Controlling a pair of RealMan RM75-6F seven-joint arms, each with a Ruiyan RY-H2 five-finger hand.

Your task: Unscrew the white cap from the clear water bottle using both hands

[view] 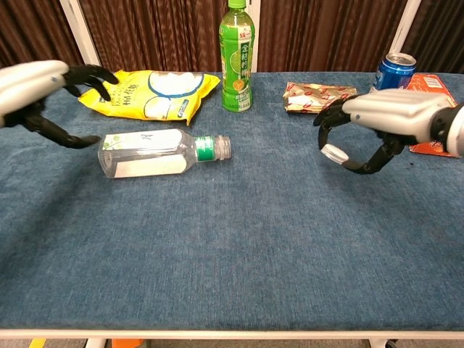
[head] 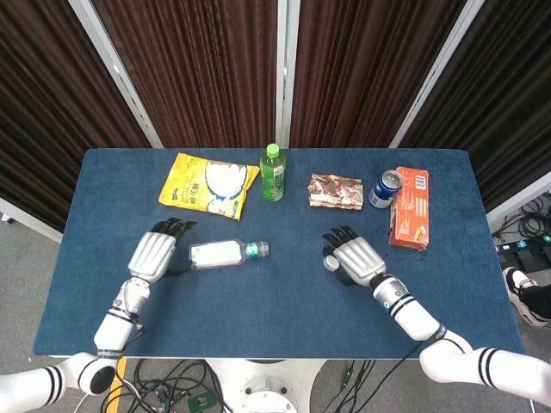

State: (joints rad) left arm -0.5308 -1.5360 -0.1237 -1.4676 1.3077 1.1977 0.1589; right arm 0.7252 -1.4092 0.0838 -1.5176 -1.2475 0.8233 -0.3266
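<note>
The clear water bottle (head: pixel 222 253) (view: pixel 156 152) lies on its side on the blue table (head: pixel 275 318), its open neck (view: pixel 223 146) pointing right with no cap on it. My left hand (head: pixel 155 251) (view: pixel 35 85) hovers by the bottle's base, fingers spread, holding nothing. My right hand (head: pixel 357 260) (view: pixel 391 116) is well to the right of the bottle and pinches the white cap (head: pixel 331 263) (view: pixel 333 153) between thumb and fingers.
Along the back of the table stand a yellow snack bag (head: pixel 207 183), a green bottle (head: pixel 273 172), a foil packet (head: pixel 335 190), a blue can (head: pixel 385 189) and an orange box (head: pixel 410 208).
</note>
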